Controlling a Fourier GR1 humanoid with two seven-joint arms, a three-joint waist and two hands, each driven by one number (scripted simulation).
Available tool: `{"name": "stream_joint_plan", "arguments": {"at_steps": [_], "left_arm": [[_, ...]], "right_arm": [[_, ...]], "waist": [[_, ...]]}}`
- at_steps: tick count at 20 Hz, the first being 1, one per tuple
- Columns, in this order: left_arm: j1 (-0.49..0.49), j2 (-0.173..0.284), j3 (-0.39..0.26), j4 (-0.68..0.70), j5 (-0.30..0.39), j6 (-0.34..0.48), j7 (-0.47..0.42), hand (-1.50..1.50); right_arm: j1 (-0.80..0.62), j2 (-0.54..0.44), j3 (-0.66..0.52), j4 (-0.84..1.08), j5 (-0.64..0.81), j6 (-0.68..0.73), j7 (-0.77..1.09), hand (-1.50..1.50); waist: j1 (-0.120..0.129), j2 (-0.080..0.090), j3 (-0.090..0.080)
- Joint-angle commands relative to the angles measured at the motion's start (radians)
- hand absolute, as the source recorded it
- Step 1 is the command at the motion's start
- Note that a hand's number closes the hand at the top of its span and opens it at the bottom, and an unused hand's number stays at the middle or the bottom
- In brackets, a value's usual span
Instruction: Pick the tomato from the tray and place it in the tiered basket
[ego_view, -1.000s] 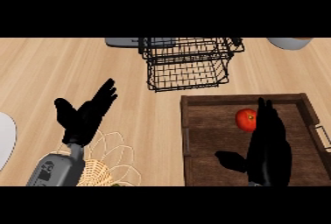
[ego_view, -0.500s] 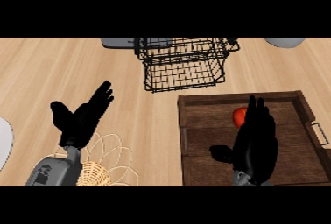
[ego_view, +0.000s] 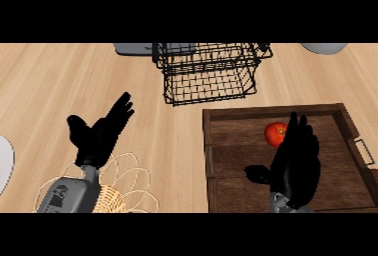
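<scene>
Tomato (ego_view: 275, 134) is sitting in the wooden tray (ego_view: 221, 150), up in the back half of it, about midway across. It's red with a small pale highlight on top.

Only the head view here, so that's all there is to go on. The right hand (ego_view: 295, 162) is over the tray with its fingers stretched out straight, pointing toward the far rim, thumb sticking out to the left. The fingertips cover the tomato's right edge, but nothing is curled round it, so the hand is open. I can't tell from this angle whether it's actually touching the tomato.

The left hand (ego_view: 100, 132) is over the bare counter (ego_view: 59, 85) on the left side, fingers spread and straight, also open, holding nothing. Just below it is a light wicker basket (ego_view: 118, 192) with looping wire edges.

The black wire tiered basket (ego_view: 210, 70) stands just behind the tray's back rim, near the top of the view. A grey object peeks out behind it.
</scene>
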Motion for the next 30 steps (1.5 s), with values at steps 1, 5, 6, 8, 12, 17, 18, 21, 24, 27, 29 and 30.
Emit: {"name": "stream_joint_plan", "arguments": {"at_steps": [1, 5, 6, 8, 12, 17, 18, 21, 24, 27, 29, 30], "left_arm": [[0.011, -0.001, 0.013, -0.042, 0.000, -0.015, 0.039, 0.00], [0.046, 0.017, 0.026, -0.096, -0.001, -0.030, 0.081, 0.00], [0.033, -0.020, 0.008, -0.090, -0.027, 0.001, 0.059, 0.00], [0.036, -0.015, 0.027, -0.009, -0.011, -0.058, -0.011, 0.00], [-0.007, -0.020, 0.025, -0.101, -0.019, -0.022, 0.112, 0.00], [0.023, -0.045, 0.025, -0.005, -0.054, -0.046, 0.009, 0.00], [-0.005, 0.027, 0.107, -0.018, 0.005, -0.104, 0.030, 0.00], [0.023, -0.015, 0.070, -0.083, -0.015, -0.076, 0.065, 0.00], [-0.025, -0.055, 0.057, -0.037, -0.047, -0.042, 0.061, 0.00], [0.044, 0.003, 0.089, -0.084, 0.002, -0.118, 0.056, 0.00], [0.038, -0.013, 0.080, -0.065, -0.024, -0.092, 0.052, 0.00], [0.004, -0.056, 0.048, -0.046, -0.068, -0.042, 0.054, 0.00]], "right_arm": [[-0.052, 0.011, 0.015, -0.012, 0.001, 0.008, 0.112, -1.50], [0.026, 0.007, -0.079, 0.004, -0.022, -0.031, -0.016, -1.50], [-0.023, 0.011, -0.049, 0.088, -0.028, -0.097, 0.029, -1.50], [0.003, 0.011, -0.119, 0.083, -0.043, -0.130, -0.075, -1.50], [-0.026, 0.002, -0.186, 0.155, -0.101, -0.154, -0.107, -1.50], [0.002, 0.007, -0.198, 0.222, -0.103, -0.228, -0.156, -1.50], [0.041, -0.007, -0.197, 0.185, -0.124, -0.212, -0.173, -1.50], [-0.122, 0.011, -0.179, 0.305, -0.102, -0.204, -0.085, -1.50], [-0.137, -0.014, -0.280, 0.365, -0.173, -0.211, -0.208, -1.50], [-0.145, -0.014, -0.265, 0.435, -0.230, -0.228, -0.283, 1.50], [-0.096, 0.000, -0.206, 0.385, -0.226, -0.257, -0.339, 1.50], [-0.097, -0.002, -0.222, 0.432, -0.227, -0.318, -0.375, 1.50]], "waist": [[0.003, -0.001, 0.000], [0.001, -0.001, 0.000], [0.003, 0.000, 0.000], [0.000, 0.000, 0.000], [0.003, 0.000, 0.000], [0.000, 0.001, 0.000], [-0.001, 0.000, 0.000], [0.006, 0.000, 0.000], [0.002, 0.001, 0.000], [0.008, 0.001, 0.000], [0.005, 0.001, 0.000], [0.004, 0.002, 0.000]]}}
